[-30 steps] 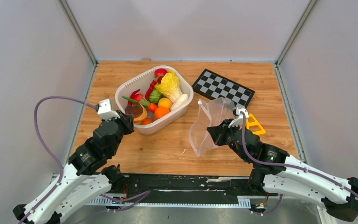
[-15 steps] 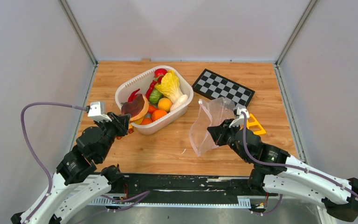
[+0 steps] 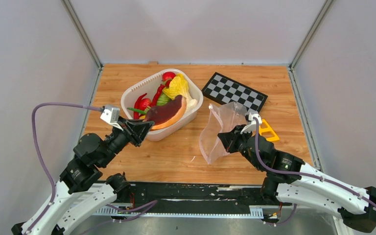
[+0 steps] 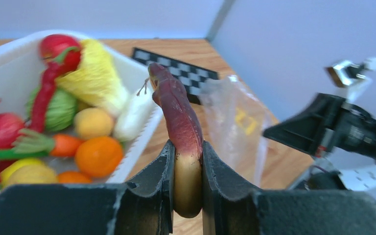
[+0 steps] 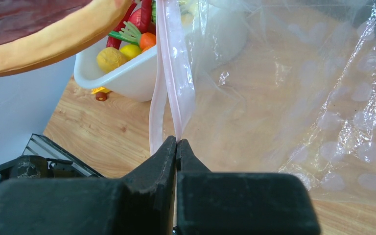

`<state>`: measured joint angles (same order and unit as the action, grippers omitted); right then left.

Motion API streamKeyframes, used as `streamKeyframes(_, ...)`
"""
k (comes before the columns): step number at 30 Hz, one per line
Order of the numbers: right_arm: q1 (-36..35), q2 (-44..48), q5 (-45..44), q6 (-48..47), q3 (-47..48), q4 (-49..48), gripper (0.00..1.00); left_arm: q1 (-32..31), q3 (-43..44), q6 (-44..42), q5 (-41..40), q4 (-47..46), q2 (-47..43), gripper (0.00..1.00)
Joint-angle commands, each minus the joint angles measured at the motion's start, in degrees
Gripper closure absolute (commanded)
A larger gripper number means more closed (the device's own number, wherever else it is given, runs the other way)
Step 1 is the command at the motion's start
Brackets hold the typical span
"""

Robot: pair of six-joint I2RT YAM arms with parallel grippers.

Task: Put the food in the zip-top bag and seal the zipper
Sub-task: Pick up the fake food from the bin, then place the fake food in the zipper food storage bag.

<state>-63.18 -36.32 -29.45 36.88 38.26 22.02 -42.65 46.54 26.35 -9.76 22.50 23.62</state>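
Note:
My left gripper (image 3: 138, 128) is shut on one end of the long tan bun with a dark-red top (image 3: 166, 112), held in the air over the near rim of the white basket (image 3: 192, 111); in the left wrist view the bun (image 4: 178, 112) stands between my fingers (image 4: 157, 171) and points toward the bag (image 4: 235, 127). The rest of the toy produce (image 3: 164, 95) lies in the basket. My right gripper (image 3: 225, 138) is shut on the pale pink zipper (image 5: 172, 83) of the clear dotted bag (image 3: 220, 128), holding its mouth edge up toward the left; the bag (image 5: 293, 98) shows no food inside.
A black-and-white checkerboard (image 3: 234, 92) lies at the back right. A flat yellow triangular piece with openings sits behind my right gripper. A small toy lies on the wood by the basket's base (image 5: 100, 93). Grey walls enclose the wooden table (image 3: 176, 156).
My left gripper has lifted the bun out of the basket and swung it right, over the basket's near rim toward the bag. The right gripper and bag have stayed still.

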Motion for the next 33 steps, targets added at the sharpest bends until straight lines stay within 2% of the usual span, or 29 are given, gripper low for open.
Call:
streamKeyframes(1,0.2,0.6,-0.1,-1.1,-0.4,-2.0,1.0,0.2,0.2,-3.2,20.6,-12.0,1.8,0.93)
streamKeyframes(3,0.3,0.4,-0.2,-1.1,-0.6,-2.0,1.0,0.2,0.4,-3.7,25.6,-12.2,2.9,0.94)
streamKeyframes(7,0.2,0.5,-0.3,-0.9,-0.6,-2.0,1.0,0.2,0.0,-4.1,29.3,-12.6,3.0,0.94)
streamKeyframes(11,0.2,0.7,-1.4,-0.2,-0.8,-1.9,1.0,0.2,0.8,-5.0,30.9,-11.5,2.2,0.95)
streamKeyframes(16,0.2,0.7,-2.7,0.8,-1.2,-1.6,1.0,0.2,4.7,-7.7,29.7,-4.4,1.0,0.95)
streamKeyframes(23,0.3,0.5,-2.9,1.7,-1.9,-3.7,1.0,0.2,7.1,-8.7,33.3,2.0,3.3,0.99)
streamKeyframes(33,0.3,-0.3,-2.7,2.2,-2.4,-5.0,1.0,0.2,3.7,-7.5,40.9,-2.4,3.8,0.99)
